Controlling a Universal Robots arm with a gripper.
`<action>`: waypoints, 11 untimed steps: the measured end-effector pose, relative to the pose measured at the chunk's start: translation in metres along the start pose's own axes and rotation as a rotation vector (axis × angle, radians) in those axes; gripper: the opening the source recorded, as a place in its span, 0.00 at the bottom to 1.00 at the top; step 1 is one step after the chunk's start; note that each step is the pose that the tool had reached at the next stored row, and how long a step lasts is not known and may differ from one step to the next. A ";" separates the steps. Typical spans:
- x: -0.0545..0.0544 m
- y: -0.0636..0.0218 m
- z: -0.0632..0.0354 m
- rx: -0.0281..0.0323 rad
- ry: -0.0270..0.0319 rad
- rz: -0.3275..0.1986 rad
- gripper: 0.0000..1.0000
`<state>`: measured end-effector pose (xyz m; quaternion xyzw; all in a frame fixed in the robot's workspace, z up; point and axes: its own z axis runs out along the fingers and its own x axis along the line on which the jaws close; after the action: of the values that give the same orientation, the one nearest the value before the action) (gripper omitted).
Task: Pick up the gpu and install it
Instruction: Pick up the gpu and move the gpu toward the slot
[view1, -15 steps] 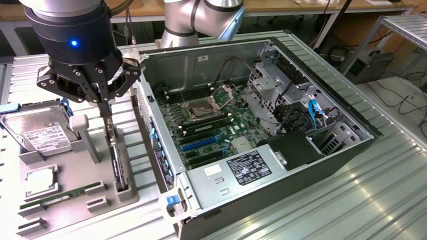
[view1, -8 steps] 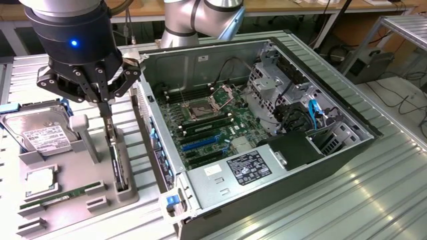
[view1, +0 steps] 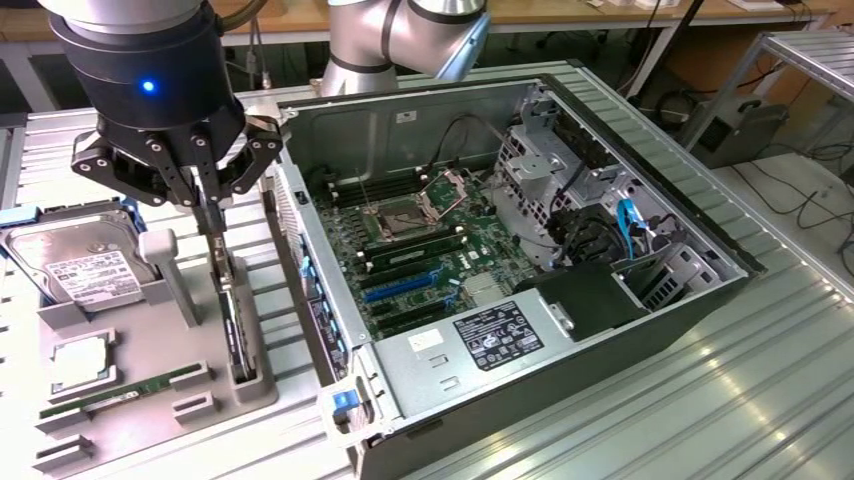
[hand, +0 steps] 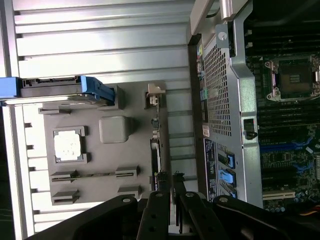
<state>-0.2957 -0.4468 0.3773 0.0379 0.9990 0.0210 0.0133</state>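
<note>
Centrally, open case (view1: 667, 350), slots exposed for fitting. Lower left, tray (view1: 147, 365) propping gpu (view1: 238, 330) upright on edge, easy to pinch. Just above its upper end, gripper (view1: 212, 232), fingers (view1: 210, 210) slightly parted, grasping nothing.

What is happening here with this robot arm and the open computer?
The robot arm's tool hangs low over a gray parts tray, close to one end of the graphics card. The card stands on its edge in a slot along the tray side nearest the computer case. It is not yet installed. The case lies open, with the motherboard exposed. A hard drive and a memory stick also sit in the tray.
</note>
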 end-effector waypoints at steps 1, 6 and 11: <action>0.000 0.0000 0.0000 0.0000 0.0000 0.000 0.18; 0.000 0.0000 0.0000 -0.0001 0.0000 0.000 0.18; 0.000 0.0000 0.0000 0.0000 0.0000 0.000 0.18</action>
<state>-0.2957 -0.4468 0.3773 0.0380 0.9990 0.0210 0.0133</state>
